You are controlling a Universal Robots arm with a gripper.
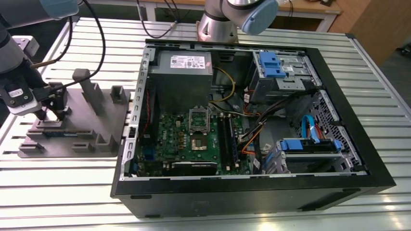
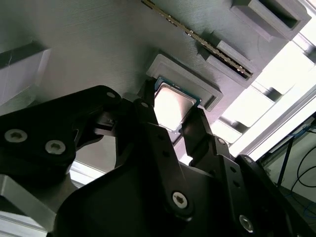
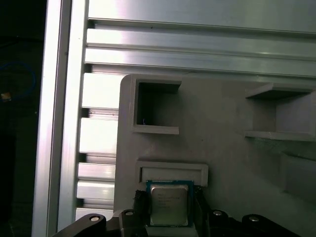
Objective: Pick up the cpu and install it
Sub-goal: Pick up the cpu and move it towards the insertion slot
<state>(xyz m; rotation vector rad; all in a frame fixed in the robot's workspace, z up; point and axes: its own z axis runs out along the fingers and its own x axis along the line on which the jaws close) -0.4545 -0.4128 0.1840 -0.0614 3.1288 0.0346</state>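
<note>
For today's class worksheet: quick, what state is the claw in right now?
Claw: astride the cpu on the grey tray; it grips the chip.

A black computer case (image 1: 257, 192) lies open on its side on a slatted aluminium tabletop (image 1: 64, 192). Inside it, a grey power supply (image 1: 183, 79) with a white label sits against the far wall. A green motherboard (image 1: 192, 149) nearer the camera carries an oblong silver socket frame (image 1: 199, 126). Blue drive brackets (image 1: 273, 65) stand toward the exterior view's right, and orange, blue and black cables (image 1: 257, 130) cross the middle. Just beside the case, at the exterior view's left, a grey fixture tray (image 1: 96, 113) with pockets and upright posts rests on the slats. In the first wrist view a square recess (image 3: 153, 106) opens near its edge
</note>
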